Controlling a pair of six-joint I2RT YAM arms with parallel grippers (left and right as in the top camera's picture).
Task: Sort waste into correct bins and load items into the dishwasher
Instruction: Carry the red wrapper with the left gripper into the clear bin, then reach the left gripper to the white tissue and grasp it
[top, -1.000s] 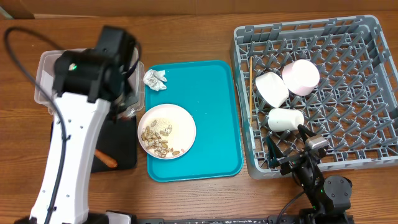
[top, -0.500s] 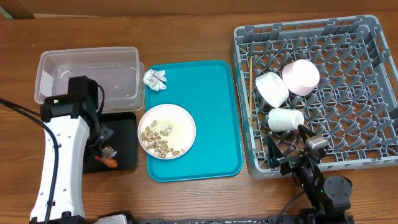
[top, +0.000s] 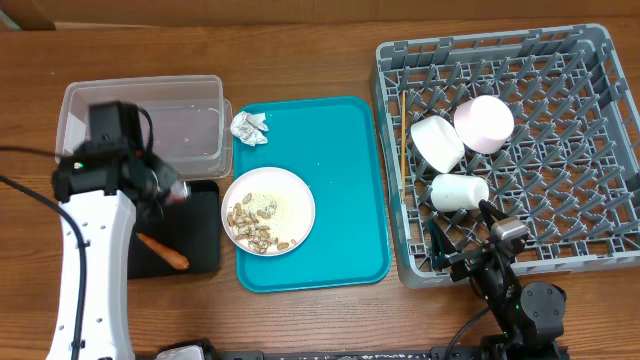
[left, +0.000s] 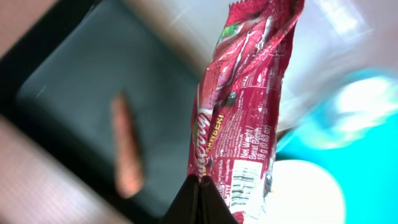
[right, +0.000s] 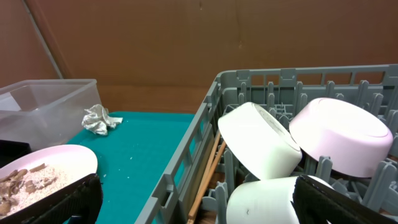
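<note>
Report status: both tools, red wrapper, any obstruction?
Left tool shut on red wrapper, held over black tray next to clear tub. Right tool open, empty, at rack edge. Nothing blocking the tub.

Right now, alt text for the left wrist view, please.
The left gripper pinches a red snack wrapper, filling mid-frame. Behind it, blurred: an orange-brown carrot on the black tray at left, the white plate and teal tray at right.

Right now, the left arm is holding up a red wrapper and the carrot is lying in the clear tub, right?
Not quite. The carrot lies on the black tray, not in the clear tub; the overhead view shows this. The left gripper does hold the red wrapper.
</note>
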